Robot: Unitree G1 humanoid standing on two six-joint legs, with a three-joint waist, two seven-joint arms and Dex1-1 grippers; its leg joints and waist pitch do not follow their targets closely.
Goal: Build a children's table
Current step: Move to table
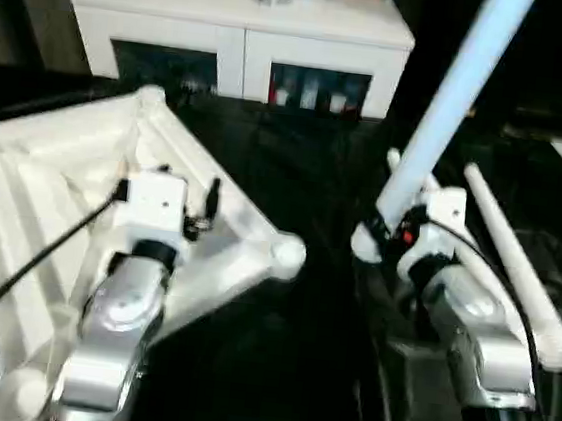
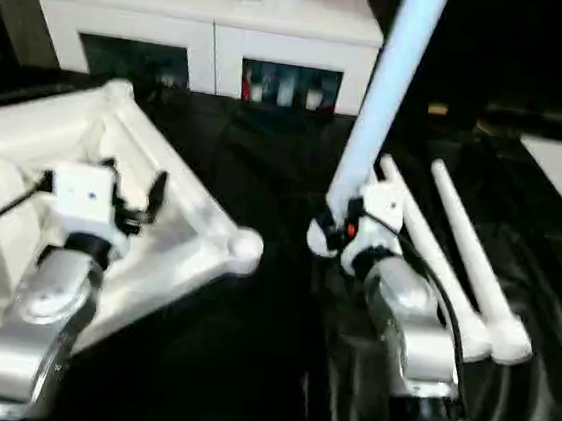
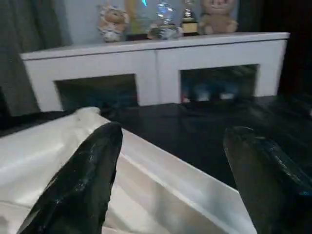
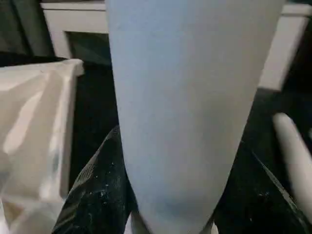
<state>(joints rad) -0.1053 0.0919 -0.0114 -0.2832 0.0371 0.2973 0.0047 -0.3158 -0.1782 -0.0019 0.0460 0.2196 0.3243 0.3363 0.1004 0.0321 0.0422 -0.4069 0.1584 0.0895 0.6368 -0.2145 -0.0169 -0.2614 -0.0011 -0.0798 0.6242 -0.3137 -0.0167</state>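
The white plastic rectangular tabletop [image 1: 53, 177] lay underside up on the black-draped floor [image 1: 284, 372] at the robot's left, its ribs showing and a round corner socket [image 1: 286, 254] pointing toward the middle of the scene. Another corner socket [image 1: 150, 96] sat at its far end, near the cabinet.

The left gripper [image 1: 193, 201] hovered over the ribbed underside close to the near socket, its two black fingers [image 3: 83, 185] spread apart with nothing between them; in the left wrist view the tabletop's raised rim ran beneath them.

To the right, the right gripper [image 2: 344, 232] had its black fingers [image 4: 92, 195] clamped on a long tapered white tube leg [image 1: 454, 98], gripped near its lower end and standing steeply upright, leaning to the right and back toward the robot so that its top ran out past the upper edge of the head views. Its lower end [image 1: 366, 245] hung just above the black cloth, apart from the tabletop's socket.

Three more white tube legs [image 2: 466, 270] lay side by side on the cloth just beyond the right arm.

Behind everything stood a white glass-door cabinet [image 1: 244, 36] with small figurines [image 3: 114, 22] on top.
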